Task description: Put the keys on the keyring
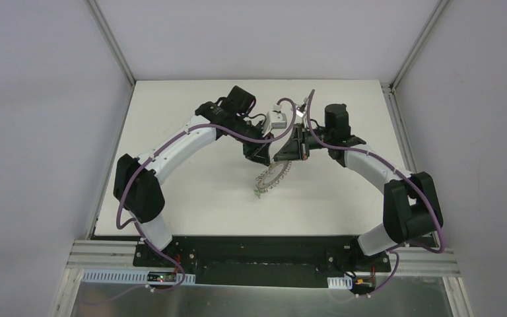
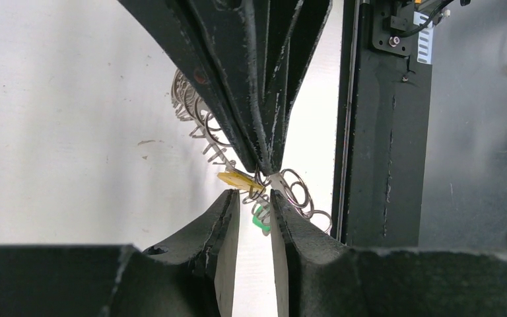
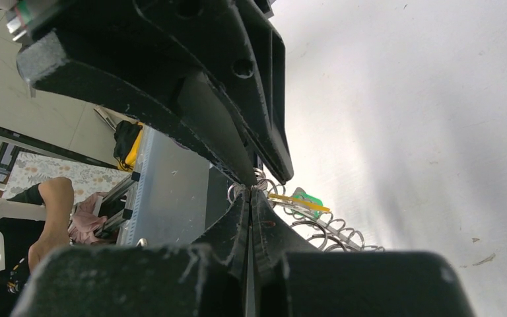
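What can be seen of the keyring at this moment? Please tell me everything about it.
The keyring is a large, open ring, metal by its look, with thin silver wire loops all along it. It slopes over the white table, upper end raised. The right gripper is shut on that upper end. A yellow key and a green key sit among the loops; whether they are threaded on, I cannot tell.

white table [image 1: 171, 198] between plain pale grey walls [image 1: 39, 132]
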`<move>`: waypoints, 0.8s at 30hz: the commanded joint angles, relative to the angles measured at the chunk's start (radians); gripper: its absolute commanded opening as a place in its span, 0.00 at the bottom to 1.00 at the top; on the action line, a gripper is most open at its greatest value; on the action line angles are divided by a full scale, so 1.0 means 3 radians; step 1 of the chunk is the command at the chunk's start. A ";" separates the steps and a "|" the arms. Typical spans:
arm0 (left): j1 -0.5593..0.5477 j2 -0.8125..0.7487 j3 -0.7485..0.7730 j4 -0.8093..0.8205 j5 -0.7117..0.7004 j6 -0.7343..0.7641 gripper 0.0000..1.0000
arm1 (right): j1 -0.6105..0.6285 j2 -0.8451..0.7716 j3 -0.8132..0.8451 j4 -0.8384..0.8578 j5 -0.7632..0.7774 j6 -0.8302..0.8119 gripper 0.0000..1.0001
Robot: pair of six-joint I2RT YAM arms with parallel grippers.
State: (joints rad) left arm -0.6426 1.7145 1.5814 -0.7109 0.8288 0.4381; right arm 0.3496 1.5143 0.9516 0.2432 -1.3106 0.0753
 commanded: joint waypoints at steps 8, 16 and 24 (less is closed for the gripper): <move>-0.0052 0.0000 0.0128 -0.0081 0.0155 0.0155 0.07 | -0.0023 0.0026 0.0080 0.0157 -0.0138 0.0074 0.00; -0.0062 -0.0028 0.0090 -0.0112 0.0206 0.0185 0.00 | -0.0038 0.0034 0.0093 0.0152 -0.0075 0.0113 0.00; -0.0154 -0.0090 0.0033 -0.0027 -0.0075 0.0130 0.00 | -0.0059 0.0055 0.0118 0.0153 0.0085 0.0248 0.00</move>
State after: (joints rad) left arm -0.6636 1.7145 1.5818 -0.7219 0.8280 0.4648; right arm 0.3435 1.5276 0.9516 0.2436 -1.3037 0.1158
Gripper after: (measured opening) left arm 0.007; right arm 0.008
